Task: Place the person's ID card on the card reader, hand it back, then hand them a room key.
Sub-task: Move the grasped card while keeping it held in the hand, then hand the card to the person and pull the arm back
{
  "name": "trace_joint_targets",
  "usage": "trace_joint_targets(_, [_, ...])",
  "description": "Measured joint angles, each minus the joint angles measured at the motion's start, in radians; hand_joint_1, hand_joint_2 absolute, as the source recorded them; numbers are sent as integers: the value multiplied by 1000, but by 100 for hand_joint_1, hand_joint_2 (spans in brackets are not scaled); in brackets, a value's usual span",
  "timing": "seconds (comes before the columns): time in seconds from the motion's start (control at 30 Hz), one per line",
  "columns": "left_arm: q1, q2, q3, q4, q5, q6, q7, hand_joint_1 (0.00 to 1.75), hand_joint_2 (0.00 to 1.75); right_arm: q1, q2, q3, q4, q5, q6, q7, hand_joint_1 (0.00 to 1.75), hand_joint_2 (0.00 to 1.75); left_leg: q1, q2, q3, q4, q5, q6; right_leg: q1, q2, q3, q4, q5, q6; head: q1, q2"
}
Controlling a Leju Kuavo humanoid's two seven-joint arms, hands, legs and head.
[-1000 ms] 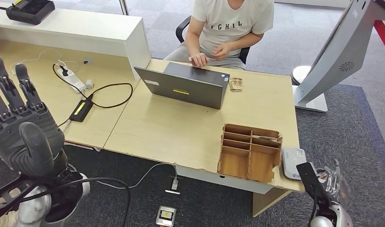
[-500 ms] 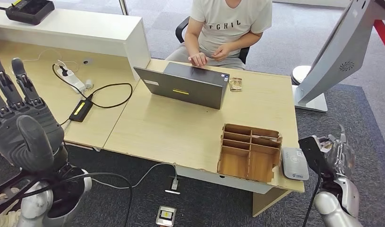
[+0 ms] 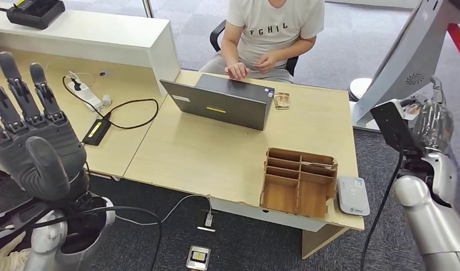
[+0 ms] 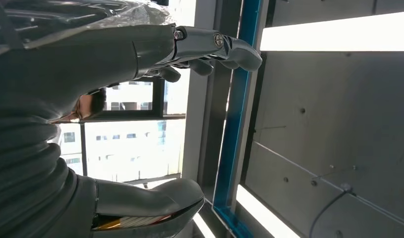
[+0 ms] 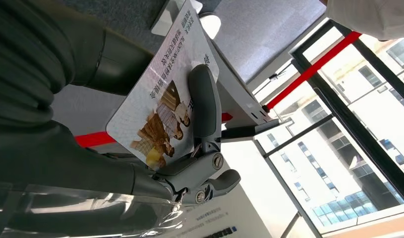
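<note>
Holding the card (image 5: pixel 160 106) between my right hand's (image 3: pixel 428 121) thumb and fingers, high beside the desk (image 3: pixel 216 152) (left hand (image 3: pixel 33 147) spread, holding nothing), I risk it slipping from so thin a pinch before reaching the person (image 3: pixel 272 34).

The person's white T-shirt (image 3: pixel 275 25) carries dark capital letters across the chest that read "FGHIL", seen in the head view. The card (image 5: pixel 162 99) pinched in the right hand (image 5: pixel 140 139) bears a printed picture of people and rows of small characters along its upper part, too small and too turned to read. A yellow label on the laptop (image 3: pixel 219 101) lid and the markings on the white card reader (image 3: pixel 353 196) on the tabletop (image 3: pixel 216 152) are too small to read.
</note>
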Motion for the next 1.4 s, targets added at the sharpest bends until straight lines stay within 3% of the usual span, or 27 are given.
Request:
trace_joint_targets(0.23, [-56, -30, -13, 51, 14, -20, 1, 0, 175, -129, 10, 70, 66, 31, 67, 15, 175, 175, 0, 0, -1, 0, 0, 0, 0, 0, -2, 0, 1, 0, 0, 0])
trace_joint_targets(0.53, [-87, -53, -30, 71, -6, 28, 2, 0, 175, -255, 117, 171, 227, 58, 92, -1, 175, 175, 1, 0, -2, 0, 0, 0, 0, 0, -3, 2, 1, 0, 0, 0])
trace_joint_targets(0.8, [-86, -53, -35, 72, -12, 49, 2, 0, 175, -304, 190, 224, 318, 65, 92, -9, 175, 175, 0, -1, -3, 0, 0, 0, 0, 0, -3, 1, 0, 0, 0, 0])
trace_joint_targets(1.4, [-98, -53, -52, 72, 4, 54, 2, 0, 175, -328, 202, 265, 369, 74, 106, 7, 175, 175, 0, -1, -2, 0, 0, 0, 0, 0, -3, 1, 0, 0, 0, 0])
